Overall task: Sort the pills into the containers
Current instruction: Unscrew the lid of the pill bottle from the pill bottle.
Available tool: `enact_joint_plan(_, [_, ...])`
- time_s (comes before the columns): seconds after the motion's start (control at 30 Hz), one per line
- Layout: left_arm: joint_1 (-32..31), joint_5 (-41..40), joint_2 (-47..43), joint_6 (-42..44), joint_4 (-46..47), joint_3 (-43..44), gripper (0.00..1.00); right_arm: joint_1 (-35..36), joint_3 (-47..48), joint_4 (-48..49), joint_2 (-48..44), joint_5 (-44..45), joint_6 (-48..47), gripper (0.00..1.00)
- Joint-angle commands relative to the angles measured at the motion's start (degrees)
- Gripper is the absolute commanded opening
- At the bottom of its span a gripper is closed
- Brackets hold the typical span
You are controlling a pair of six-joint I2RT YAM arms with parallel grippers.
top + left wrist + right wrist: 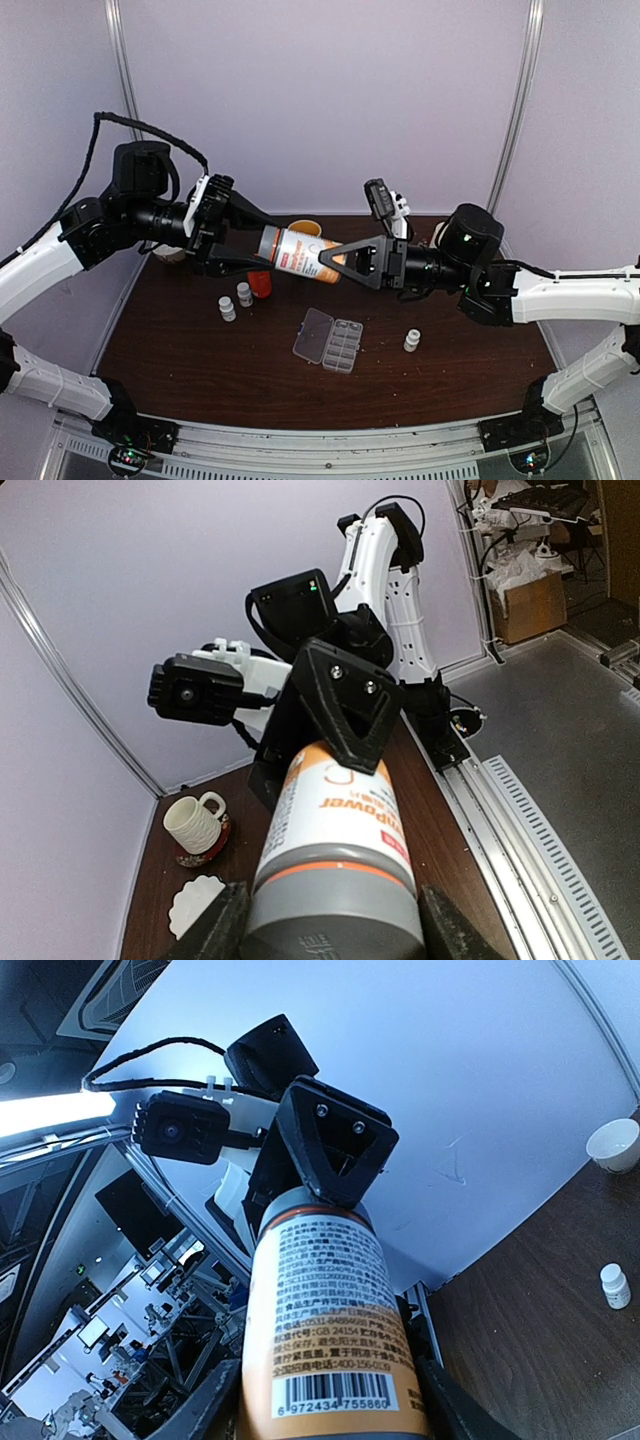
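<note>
**Desk:** How did the two arms stand?

**Photographer:** Both were raised over the far half of the table (200,370) and reached towards each other, the left from the left side and the right from the right side. Their forearms ran nearly level. A large bottle (298,254) hung on its side between them, clear of the tabletop.

**Desk:** Who held it?

**Photographer:** The right gripper (335,262) was clamped on the bottle's base end, where the barcode sat. The left gripper (265,243) faced it at the other end. In the left wrist view its fingers (215,930) lay against both sides of the grey cap (335,920), so it gripped the bottle there.

**Desk:** And the box?

**Photographer:** The box (343,345) lay flat near the table's middle, in front of the bottle and well apart from both grippers. Its clear lid (313,333) was swung open to the left. The pills were too small to make out in its compartments.

**Desk:** Anything beside it?

**Photographer:** One small white bottle (412,340) stood upright to its right, and two more (228,308) stood to its left.
</note>
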Motion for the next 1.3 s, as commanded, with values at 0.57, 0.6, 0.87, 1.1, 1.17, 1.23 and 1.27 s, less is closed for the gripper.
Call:
enact_joint_plan(0.57, [-1.5,-2.4,2.9,-50.3,3.2,7.1,0.00,2.2,3.2,-16.6,-5.5,11.6,-30.9,0.15])
enact_joint_plan(0.6, [-1.5,-2.4,3.6,-53.2,2.3,8.2,0.00,2.4,3.3,-17.3,-5.8,12.6,-31.9,0.14])
enact_joint_plan(0.87, [-1.4,-3.1,4.5,-65.7,4.6,9.9,0.28,2.7,0.9,-13.6,-5.3,14.2,-29.9,0.13])
enact_joint_plan(1.1, [-1.4,-10.4,-1.7,-47.4,4.9,6.4,0.96,2.2,-0.6,-7.3,-3.3,9.5,-17.5,0.11])
enact_joint_plan(1.17, [-1.4,-10.2,-4.6,-38.0,7.3,3.6,0.97,2.0,-1.2,-4.1,-2.5,7.0,-13.2,0.10])
enact_joint_plan(1.23, [-1.4,-6.1,-8.0,-24.7,10.1,-0.9,0.98,1.6,-1.6,-1.4,-1.9,5.1,-9.5,0.10])
enact_joint_plan(1.27, [-1.5,-2.3,-9.7,-16.8,10.6,-3.4,0.98,1.5,-1.7,-0.5,-1.6,4.2,-8.0,0.10])
